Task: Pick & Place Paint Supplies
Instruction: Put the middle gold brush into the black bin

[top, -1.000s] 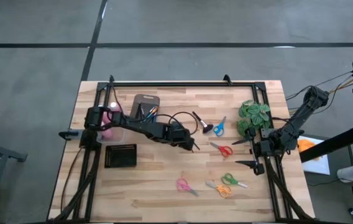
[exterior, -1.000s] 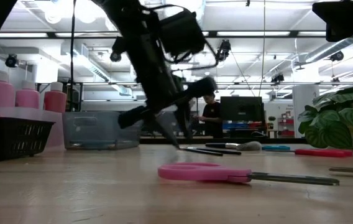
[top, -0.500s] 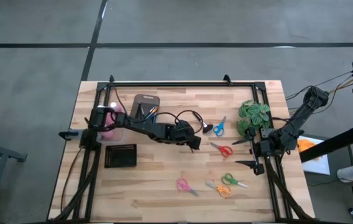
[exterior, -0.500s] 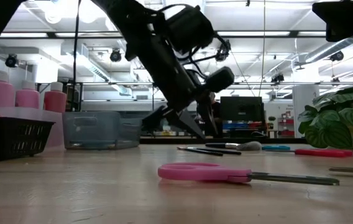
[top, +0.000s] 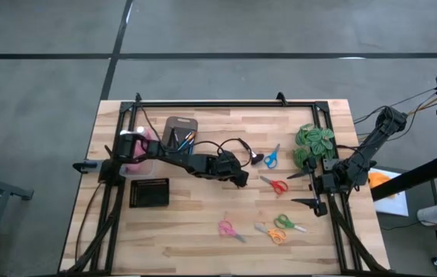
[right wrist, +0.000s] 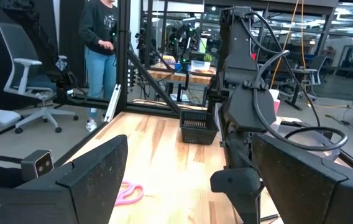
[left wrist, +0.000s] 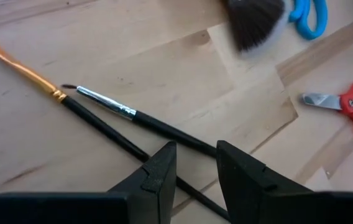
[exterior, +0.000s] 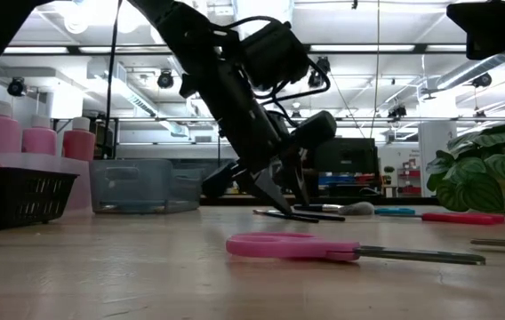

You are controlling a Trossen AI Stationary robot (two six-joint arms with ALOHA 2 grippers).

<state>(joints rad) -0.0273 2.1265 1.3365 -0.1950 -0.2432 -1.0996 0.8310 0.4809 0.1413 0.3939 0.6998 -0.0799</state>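
Over two black paintbrushes [left wrist: 164,129], left hand [left wrist: 195,165] has dropped lower.

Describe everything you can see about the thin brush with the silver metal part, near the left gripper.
The thin brush has a dark tip, a shiny silver ferrule and a slim black handle. It lies flat on the wooden table, beside an orange-tipped brush. Its handle end runs toward the left gripper; contact cannot be told.
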